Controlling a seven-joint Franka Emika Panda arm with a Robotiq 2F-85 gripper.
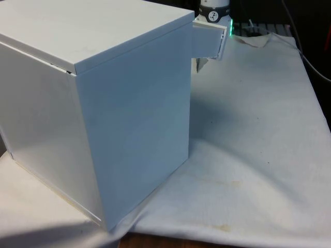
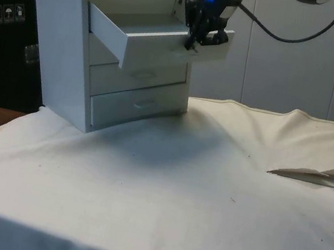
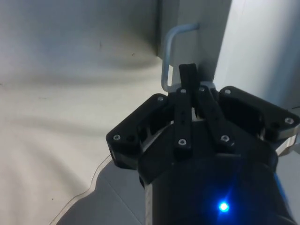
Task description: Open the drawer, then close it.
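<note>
While the top drawer stands pulled out, I see the gripper pinched narrow at its front; the chest lies straight behind, along the drawer's slide.

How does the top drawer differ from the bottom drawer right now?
The top drawer is pulled well out of the chest; the bottom drawer sits flush. The hand is at the top drawer's front, with nothing near the bottom one. Both are white and share the same chest.
</note>
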